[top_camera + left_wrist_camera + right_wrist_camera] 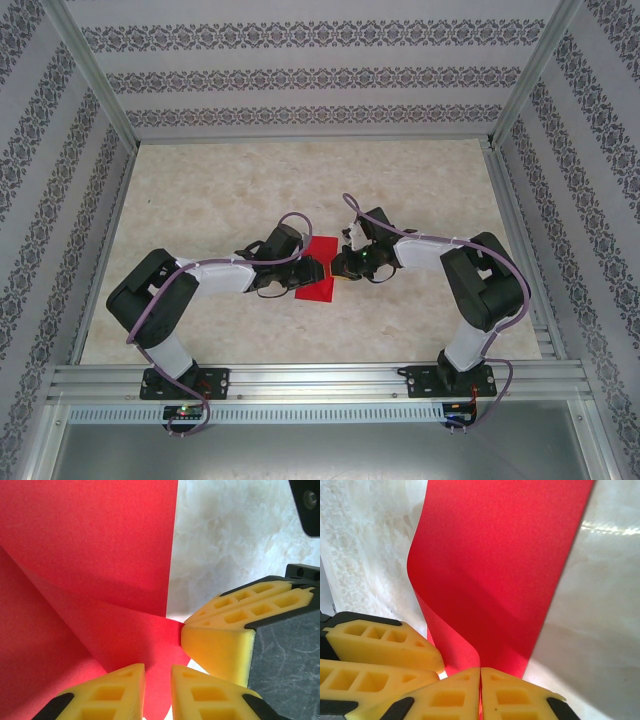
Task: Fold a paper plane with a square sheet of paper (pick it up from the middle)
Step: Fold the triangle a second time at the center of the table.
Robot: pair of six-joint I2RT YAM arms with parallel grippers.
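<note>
The square sheet of paper point(318, 268) is bright red and lies mid-table between my two grippers. My right gripper point(342, 265) comes at it from the right and is shut on its right edge point(480, 672); a thin red line shows between the pressed fingertips. Beyond that pinch the sheet point(500, 565) rises, and its left edge curls up. My left gripper point(300, 272) meets it from the left. Its jaws point(157, 690) stand a narrow gap apart, with a creased fold of the sheet point(85, 555) running between them. The right gripper's yellow fingers point(225, 640) almost touch my left fingertips.
The tabletop point(250, 190) is pale marble-patterned. Patterned walls point(300, 70) enclose it at the back and sides, with aluminium posts at the corners. An aluminium rail point(320, 378) carrying both arm bases runs along the near edge.
</note>
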